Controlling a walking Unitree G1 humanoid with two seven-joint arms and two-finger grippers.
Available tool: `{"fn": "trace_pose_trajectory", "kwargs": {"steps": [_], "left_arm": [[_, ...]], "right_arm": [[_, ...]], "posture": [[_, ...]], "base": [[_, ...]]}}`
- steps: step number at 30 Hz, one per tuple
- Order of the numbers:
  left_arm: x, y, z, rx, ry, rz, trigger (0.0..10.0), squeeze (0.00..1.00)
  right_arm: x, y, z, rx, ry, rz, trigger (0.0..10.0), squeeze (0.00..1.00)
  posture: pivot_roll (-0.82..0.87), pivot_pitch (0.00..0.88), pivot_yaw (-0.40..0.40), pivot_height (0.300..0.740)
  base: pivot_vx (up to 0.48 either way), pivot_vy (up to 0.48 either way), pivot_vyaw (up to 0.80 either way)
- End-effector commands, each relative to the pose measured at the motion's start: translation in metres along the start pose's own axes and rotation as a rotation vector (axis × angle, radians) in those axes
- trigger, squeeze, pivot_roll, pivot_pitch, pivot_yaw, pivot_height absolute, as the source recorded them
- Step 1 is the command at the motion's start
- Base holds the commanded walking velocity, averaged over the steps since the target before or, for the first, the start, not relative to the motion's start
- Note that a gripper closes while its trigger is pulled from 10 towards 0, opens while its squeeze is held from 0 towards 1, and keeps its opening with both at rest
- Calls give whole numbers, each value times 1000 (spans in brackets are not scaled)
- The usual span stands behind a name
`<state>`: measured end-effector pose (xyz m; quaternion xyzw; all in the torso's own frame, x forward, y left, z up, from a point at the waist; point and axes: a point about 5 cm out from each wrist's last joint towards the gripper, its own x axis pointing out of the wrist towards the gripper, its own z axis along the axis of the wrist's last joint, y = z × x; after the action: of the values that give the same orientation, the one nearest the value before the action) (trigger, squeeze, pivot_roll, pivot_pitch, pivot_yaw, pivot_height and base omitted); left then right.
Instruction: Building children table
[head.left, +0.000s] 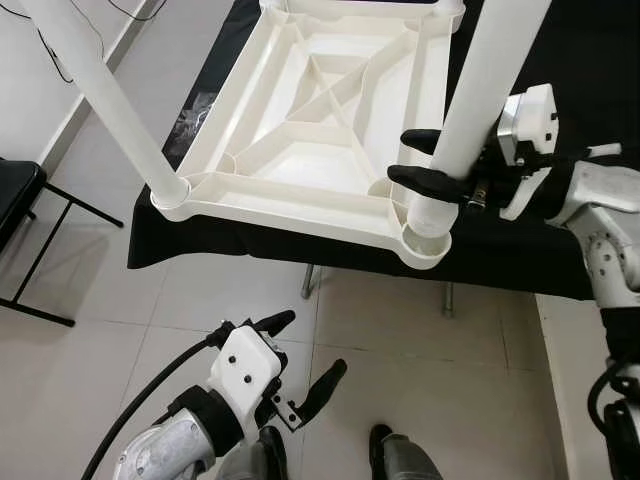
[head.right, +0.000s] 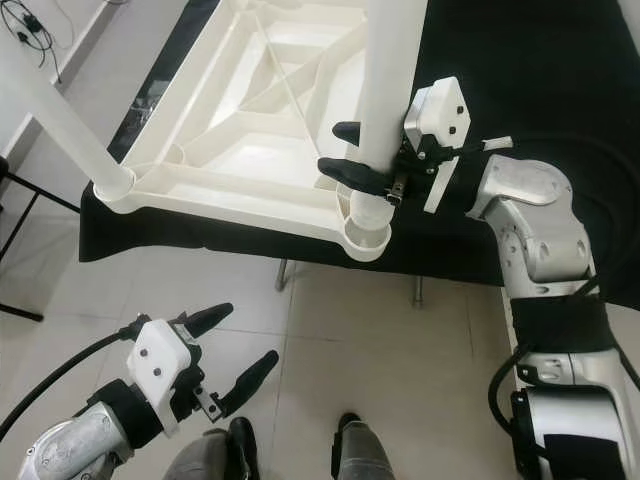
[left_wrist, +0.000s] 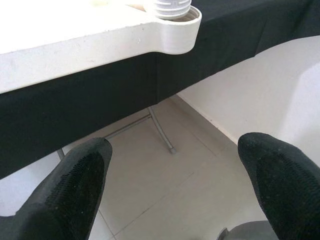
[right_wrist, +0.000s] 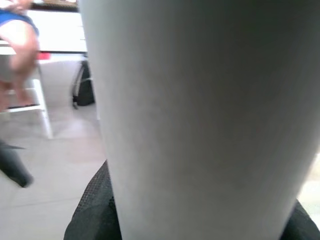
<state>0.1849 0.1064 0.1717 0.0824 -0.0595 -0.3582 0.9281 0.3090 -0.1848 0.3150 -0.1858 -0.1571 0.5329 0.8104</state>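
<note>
Fingers of the right gripper (head.left: 425, 160) clasp a white table leg (head.left: 480, 95) just above where it meets the mouth of the near corner socket of the upturned white tabletop (head.left: 300, 150). That tabletop lies on a black-draped table (head.left: 560, 260), with a second leg (head.left: 100, 90) standing in its other near corner. The left gripper (head.left: 305, 355) hangs low over the floor tiles (head.left: 400, 340), fingers spread wide, holding nothing. No writing seems legible anywhere.

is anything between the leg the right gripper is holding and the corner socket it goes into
Nothing visible. The right gripper clasps the white leg, whose lower end is still at the mouth of the corner socket of the upturned tabletop.
</note>
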Motion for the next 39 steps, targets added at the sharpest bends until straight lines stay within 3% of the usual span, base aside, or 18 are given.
{"fn": "trace_pose_trajectory", "kwargs": {"steps": [1,9,18,39], "left_arm": [[-2,-2,-5,-6,26,-5,10000,0],[-2,-2,-6,-6,25,-5,10000,0],[-2,-1,-6,-2,23,-2,10000,0],[-4,-2,-5,-4,26,-8,10000,0]], "right_arm": [[1,11,3,40,-35,85,10000,0],[2,18,4,61,-52,151,10000,0],[1,7,-5,36,6,76,10000,0],[-12,0,-7,26,46,40,10000,0]], "posture": [[-1,363,36,740],[-4,364,35,740],[-3,363,33,740],[0,368,40,740]], "base": [[0,0,0],[0,0,0],[0,0,0],[0,0,0]]}}
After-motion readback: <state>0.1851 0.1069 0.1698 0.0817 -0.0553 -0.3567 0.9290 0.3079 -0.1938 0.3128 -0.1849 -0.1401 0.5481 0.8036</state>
